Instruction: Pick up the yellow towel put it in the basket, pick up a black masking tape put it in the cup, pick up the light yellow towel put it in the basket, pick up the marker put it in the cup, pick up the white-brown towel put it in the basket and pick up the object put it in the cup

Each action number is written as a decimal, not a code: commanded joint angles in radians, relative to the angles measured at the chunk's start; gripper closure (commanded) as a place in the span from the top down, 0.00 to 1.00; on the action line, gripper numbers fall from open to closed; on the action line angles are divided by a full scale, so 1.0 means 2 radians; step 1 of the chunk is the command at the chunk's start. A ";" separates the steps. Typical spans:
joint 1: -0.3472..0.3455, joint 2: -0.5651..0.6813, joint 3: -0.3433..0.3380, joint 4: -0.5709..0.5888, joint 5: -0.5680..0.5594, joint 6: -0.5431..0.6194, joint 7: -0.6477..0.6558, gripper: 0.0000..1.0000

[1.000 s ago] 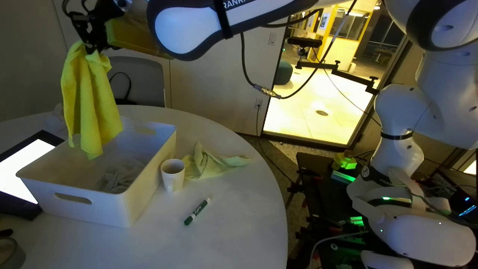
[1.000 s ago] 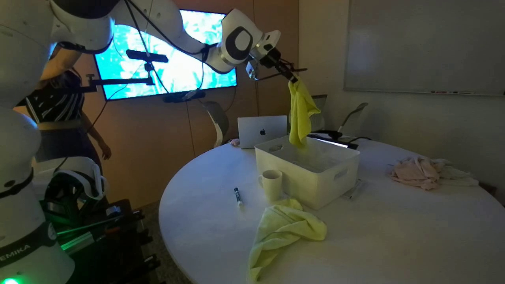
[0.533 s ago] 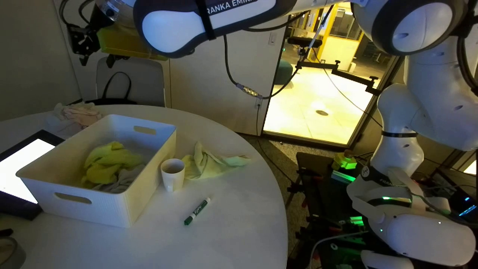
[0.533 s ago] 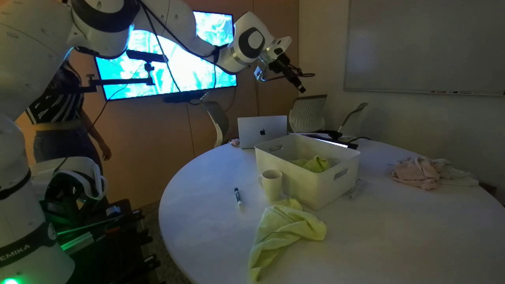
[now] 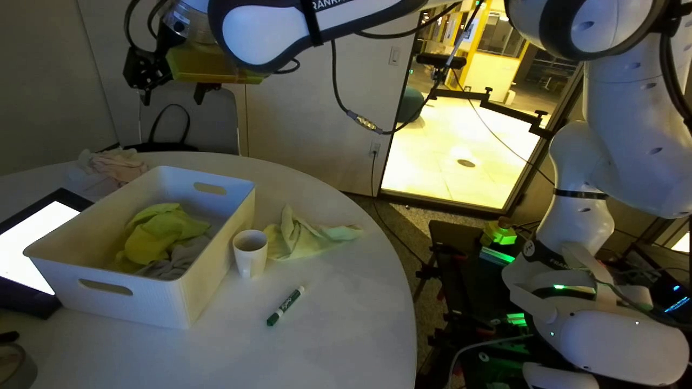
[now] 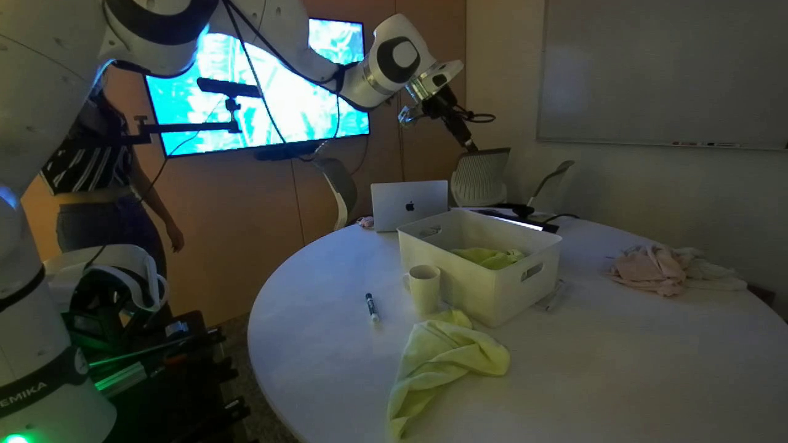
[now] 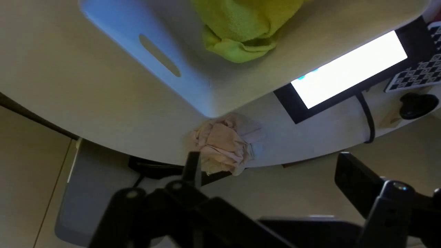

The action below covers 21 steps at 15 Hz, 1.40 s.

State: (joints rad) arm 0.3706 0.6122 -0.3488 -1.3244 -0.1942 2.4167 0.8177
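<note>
Tabletop (image 5: 335,351): white, curved edge; bears the goods.

Basket (image 5: 135,305): white, upright; landmark for all places below.

Light towel (image 6: 443,363): rumpled, outside the basket, near its corner; not yet placed. Risk: thin cloth, so a shallow pinch may lose it; a trailing fold may catch the cup (image 6: 425,292) and tip it.

Yellow towel (image 7: 244,27): heaped inside the basket; its placing looks done.

Gripper (image 7: 270,168): jaws spread, nothing between them; hangs higher than the basket. Risk: a low crossing may strike the basket's rim and shift it.

Pink cloth (image 6: 652,271): crumpled, outside the basket, apart from it.

Cup: upright, just beside the basket's wall. Risk: crowded spot; a clumsy reach may topple it.

Marker (image 5: 285,306): lying near the basket, on the cup's side. Risk: round barrel, may roll from an off-centre squeeze.

Hidden or unclear: basket's floor, largely under cloth; grey cloth (image 5: 178,262) inside, partly covered by the yellow towel; which cloth is the white-brown towel; cup's dark inside; tape, unidentified, though a ring (image 5: 27,373) cut off outside the basket may be it; the unnamed object, not settled.
</note>
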 commanded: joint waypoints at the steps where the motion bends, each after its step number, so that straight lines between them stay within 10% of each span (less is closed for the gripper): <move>1: -0.019 -0.078 0.033 -0.098 -0.024 -0.006 0.009 1.00; 12: -0.077 -0.201 0.100 -0.340 -0.017 0.008 0.002 1.00; 21: -0.110 -0.180 0.138 -0.397 -0.029 -0.008 -0.143 1.00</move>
State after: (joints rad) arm 0.1802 0.2498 -0.1041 -2.0908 -0.2294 2.4033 0.6533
